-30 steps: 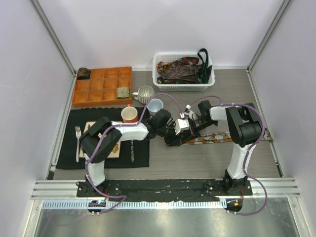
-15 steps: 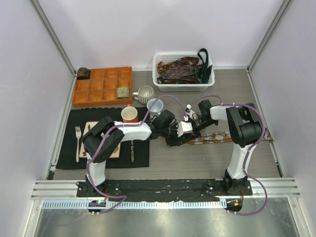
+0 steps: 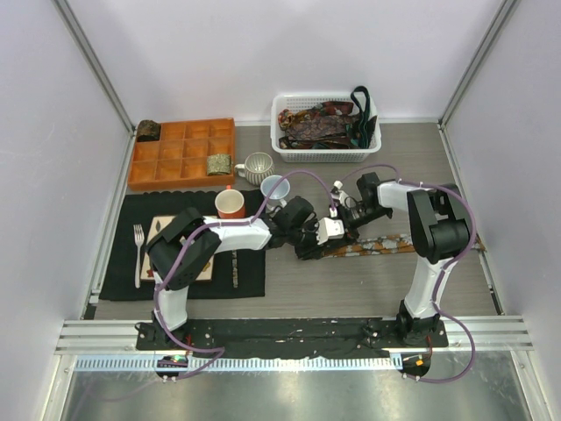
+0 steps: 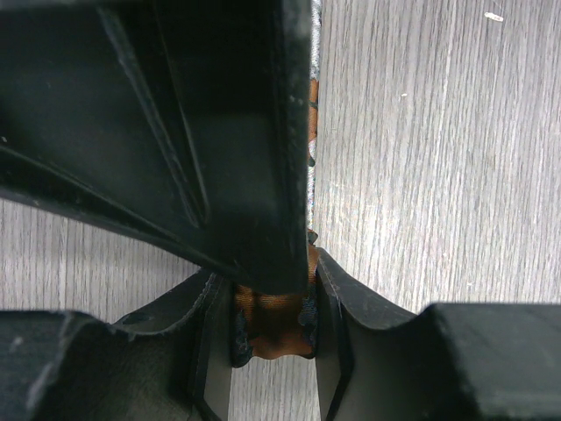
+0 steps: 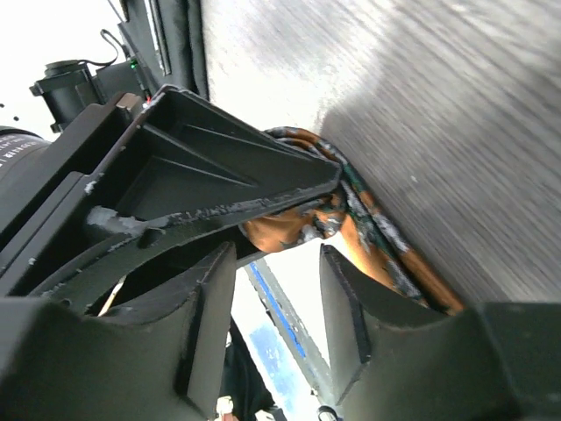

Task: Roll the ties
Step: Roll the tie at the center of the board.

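Note:
A rust-and-olive patterned tie (image 3: 386, 246) lies flat across the table, running right from the two grippers. In the left wrist view its orange end (image 4: 263, 317) is pinched between the jaws of my left gripper (image 4: 273, 331), which is shut on it. My left gripper (image 3: 307, 240) meets my right gripper (image 3: 338, 230) at the table's middle. In the right wrist view my right gripper (image 5: 276, 263) stands open, nothing between its fingers (image 5: 346, 298). The bunched tie (image 5: 368, 235) lies just beyond them, under the left gripper's finger (image 5: 219, 175). More ties (image 3: 317, 123) fill the basket.
White basket (image 3: 326, 157) at the back. An orange divided tray (image 3: 175, 154) at back left holds a rolled coil (image 3: 218, 164); another coil (image 3: 147, 131) sits at its corner. Three cups (image 3: 258, 167) (image 3: 274, 187) (image 3: 230, 203), then a black mat (image 3: 118, 263) with a fork (image 3: 138, 250).
My right gripper has opened and let go of the tie end, rising slightly. The left gripper stays shut on the tie.

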Action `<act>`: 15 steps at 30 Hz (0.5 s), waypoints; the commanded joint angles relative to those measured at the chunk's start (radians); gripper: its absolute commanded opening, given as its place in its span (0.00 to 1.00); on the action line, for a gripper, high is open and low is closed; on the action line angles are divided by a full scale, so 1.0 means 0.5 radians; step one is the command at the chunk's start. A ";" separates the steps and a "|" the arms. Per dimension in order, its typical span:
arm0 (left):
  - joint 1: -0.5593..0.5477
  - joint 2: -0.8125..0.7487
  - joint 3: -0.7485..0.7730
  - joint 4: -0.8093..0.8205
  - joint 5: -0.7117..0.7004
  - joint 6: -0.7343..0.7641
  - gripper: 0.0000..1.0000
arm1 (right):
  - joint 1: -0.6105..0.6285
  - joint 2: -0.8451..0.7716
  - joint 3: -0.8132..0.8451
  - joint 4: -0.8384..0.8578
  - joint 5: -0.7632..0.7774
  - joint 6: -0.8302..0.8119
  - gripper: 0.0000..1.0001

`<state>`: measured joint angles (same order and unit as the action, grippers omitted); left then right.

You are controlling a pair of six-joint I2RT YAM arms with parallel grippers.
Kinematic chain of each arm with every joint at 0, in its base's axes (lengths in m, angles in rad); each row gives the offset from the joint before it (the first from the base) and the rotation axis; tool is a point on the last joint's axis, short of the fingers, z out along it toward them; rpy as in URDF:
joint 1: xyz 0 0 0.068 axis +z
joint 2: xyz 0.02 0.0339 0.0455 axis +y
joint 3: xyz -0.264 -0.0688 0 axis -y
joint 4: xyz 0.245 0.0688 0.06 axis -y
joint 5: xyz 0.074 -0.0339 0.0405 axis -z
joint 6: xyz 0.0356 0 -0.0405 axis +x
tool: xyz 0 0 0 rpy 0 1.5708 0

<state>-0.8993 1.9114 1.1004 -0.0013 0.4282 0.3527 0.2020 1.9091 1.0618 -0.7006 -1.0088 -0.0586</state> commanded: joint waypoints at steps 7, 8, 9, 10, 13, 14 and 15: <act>0.001 0.120 -0.001 -0.252 -0.148 0.056 0.30 | 0.078 0.017 -0.025 0.168 -0.057 0.090 0.36; -0.002 0.123 0.002 -0.255 -0.148 0.056 0.30 | 0.078 0.023 -0.031 0.180 -0.041 0.090 0.35; 0.001 0.123 0.005 -0.261 -0.151 0.049 0.31 | 0.081 0.044 -0.037 0.180 -0.026 0.083 0.32; -0.002 0.123 0.011 -0.267 -0.148 0.046 0.31 | 0.078 0.050 -0.044 0.180 -0.010 0.077 0.28; -0.002 0.110 0.011 -0.273 -0.145 0.046 0.32 | 0.081 0.090 -0.044 0.168 0.045 0.065 0.09; -0.002 0.110 0.008 -0.276 -0.139 0.046 0.32 | 0.075 0.090 -0.041 0.165 0.081 0.059 0.05; 0.001 0.107 0.008 -0.280 -0.142 0.046 0.32 | 0.075 0.093 -0.037 0.159 0.100 0.053 0.01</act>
<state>-0.9009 1.9160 1.1183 -0.0288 0.4206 0.3523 0.2340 1.9408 1.0481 -0.6327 -1.0241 -0.0170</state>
